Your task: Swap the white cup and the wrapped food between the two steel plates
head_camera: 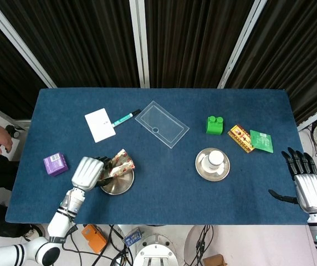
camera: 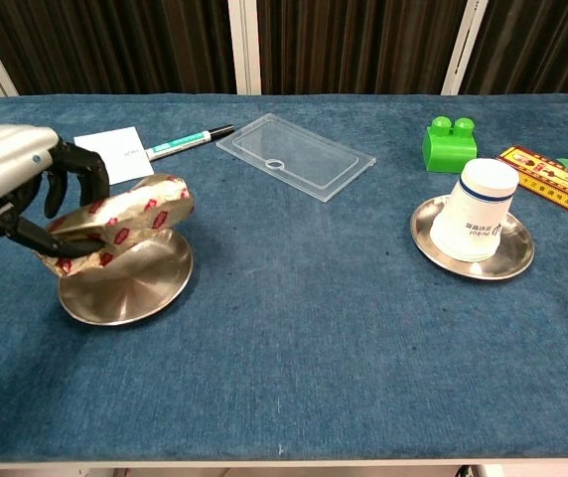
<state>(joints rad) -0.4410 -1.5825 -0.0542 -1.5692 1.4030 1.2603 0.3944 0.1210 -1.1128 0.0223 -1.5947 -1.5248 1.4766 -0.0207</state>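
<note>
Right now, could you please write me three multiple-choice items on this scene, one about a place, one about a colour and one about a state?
1. Where does the white cup stand?
A. on the steel plate to the right
B. on the clear lid
C. on the bare cloth

2. What colour is the toy brick?
A. red
B. green
C. yellow

3. What is the left hand doing?
A. resting open on the table
B. holding the wrapped food over the left plate
C. gripping the pen

Answers: 1 A, the cup sits inside the plate's rim. 2 B, it is bright green. 3 B, its fingers wrap the packet above the plate.
</note>
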